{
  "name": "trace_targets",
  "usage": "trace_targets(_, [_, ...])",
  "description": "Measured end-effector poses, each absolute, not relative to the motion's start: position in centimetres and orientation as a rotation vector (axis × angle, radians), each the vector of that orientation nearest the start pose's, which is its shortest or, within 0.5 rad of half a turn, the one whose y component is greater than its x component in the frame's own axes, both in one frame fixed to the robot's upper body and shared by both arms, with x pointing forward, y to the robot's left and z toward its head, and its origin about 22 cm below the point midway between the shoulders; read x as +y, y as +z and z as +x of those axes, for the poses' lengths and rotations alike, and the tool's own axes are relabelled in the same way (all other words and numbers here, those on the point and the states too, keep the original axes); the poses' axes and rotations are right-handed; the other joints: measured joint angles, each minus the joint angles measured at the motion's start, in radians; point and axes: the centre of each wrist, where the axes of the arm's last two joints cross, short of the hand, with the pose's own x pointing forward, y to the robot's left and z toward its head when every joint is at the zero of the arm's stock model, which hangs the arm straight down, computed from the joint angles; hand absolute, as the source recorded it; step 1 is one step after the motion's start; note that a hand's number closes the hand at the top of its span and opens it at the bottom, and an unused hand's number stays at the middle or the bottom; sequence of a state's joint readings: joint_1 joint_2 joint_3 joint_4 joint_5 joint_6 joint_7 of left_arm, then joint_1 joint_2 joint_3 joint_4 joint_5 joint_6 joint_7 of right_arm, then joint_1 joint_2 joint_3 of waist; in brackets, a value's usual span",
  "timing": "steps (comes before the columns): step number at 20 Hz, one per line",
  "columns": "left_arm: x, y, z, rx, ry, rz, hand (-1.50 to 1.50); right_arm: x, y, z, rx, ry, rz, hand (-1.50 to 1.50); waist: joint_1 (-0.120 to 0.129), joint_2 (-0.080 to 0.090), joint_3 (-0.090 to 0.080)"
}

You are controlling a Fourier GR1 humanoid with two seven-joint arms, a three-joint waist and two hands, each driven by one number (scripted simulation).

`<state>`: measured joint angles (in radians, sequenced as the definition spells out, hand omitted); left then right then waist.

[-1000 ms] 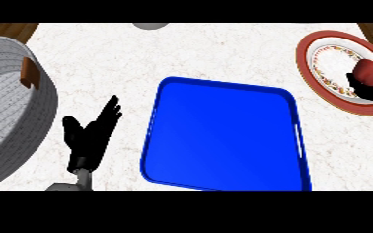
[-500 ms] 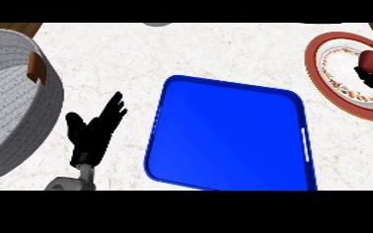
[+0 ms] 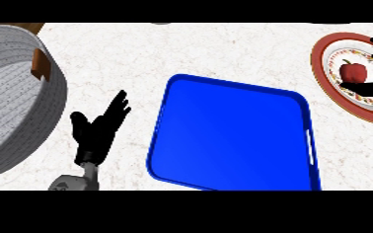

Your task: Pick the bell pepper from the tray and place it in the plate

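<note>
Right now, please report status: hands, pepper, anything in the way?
Left hand open, resting beside the blue tray. Right hand mostly out of view. Pepper lies on the plate; nothing on the tray. Nothing blocking.

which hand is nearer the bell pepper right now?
Right. Black fingers of the right hand show at the view's right edge just below the bell pepper on the plate. The left hand rests open far across, left of the blue tray.

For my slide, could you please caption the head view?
Red bell pepper rests on the plate; blue tray sits bare; left hand rests open.
</note>
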<state>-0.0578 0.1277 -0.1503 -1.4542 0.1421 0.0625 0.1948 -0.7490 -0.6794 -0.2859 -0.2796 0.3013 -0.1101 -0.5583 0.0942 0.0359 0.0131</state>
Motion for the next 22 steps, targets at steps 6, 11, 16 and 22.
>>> trace_targets(6, [22.1, -1.3, 25.2, -1.282, -0.074, -0.053, 0.00, -46.2, 6.5, 36.1, -1.713, 0.161, -0.687, -1.50, -0.009, -0.001, 0.002])
trace_targets(11, [21.9, -1.3, 24.8, -1.285, -0.068, -0.048, 0.00, -48.7, 7.4, 34.7, -1.753, 0.020, -0.613, -1.50, -0.019, -0.004, 0.001])
trace_targets(16, [22.3, -1.4, 24.6, -1.278, -0.057, -0.042, 0.00, -51.6, 8.0, 32.4, -1.750, -0.017, -0.476, -1.50, -0.031, -0.008, 0.000])
trace_targets(22, [22.8, -1.5, 24.5, -1.269, -0.040, -0.035, 0.00, -54.5, 7.5, 28.7, -1.722, 0.038, -0.371, -1.50, -0.045, -0.012, 0.001])
